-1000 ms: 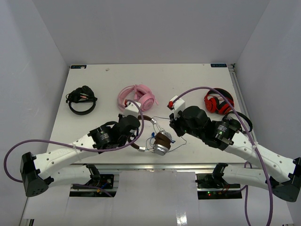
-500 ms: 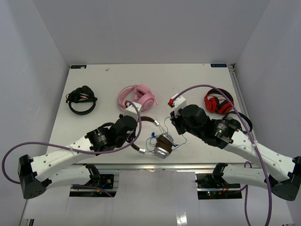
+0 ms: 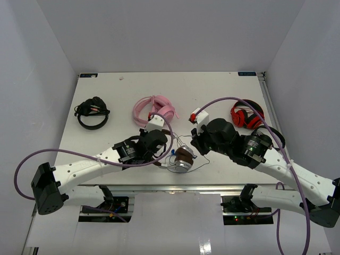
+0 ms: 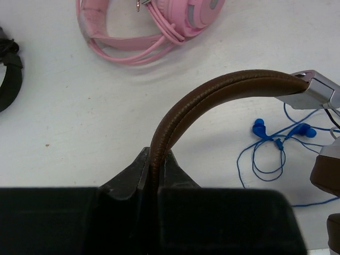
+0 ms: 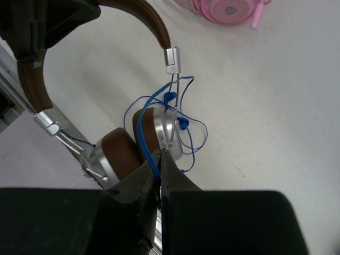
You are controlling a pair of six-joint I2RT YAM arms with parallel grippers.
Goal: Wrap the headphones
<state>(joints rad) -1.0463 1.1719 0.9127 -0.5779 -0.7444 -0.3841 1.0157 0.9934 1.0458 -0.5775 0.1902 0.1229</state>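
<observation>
Left wrist view: your left claw (image 4: 154, 180) is pinched narrow on the brown leather headband (image 4: 228, 87) of the silver-grey-cupped over-ear headphones (image 3: 180, 159), which sit near the front edge of the white surface (image 4: 79, 122), btw both arms. Right claw (image 5: 160, 159) is closed tight on the thin blue cord (image 5: 139, 125) by one cup. Lead that cord round the cups w/ light tension, band held steady, and mind the loose loops don't snag.

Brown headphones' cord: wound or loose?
Loose: the cord lies in slack loops on the table beside the headphones; right tool pinches one strand.
</observation>
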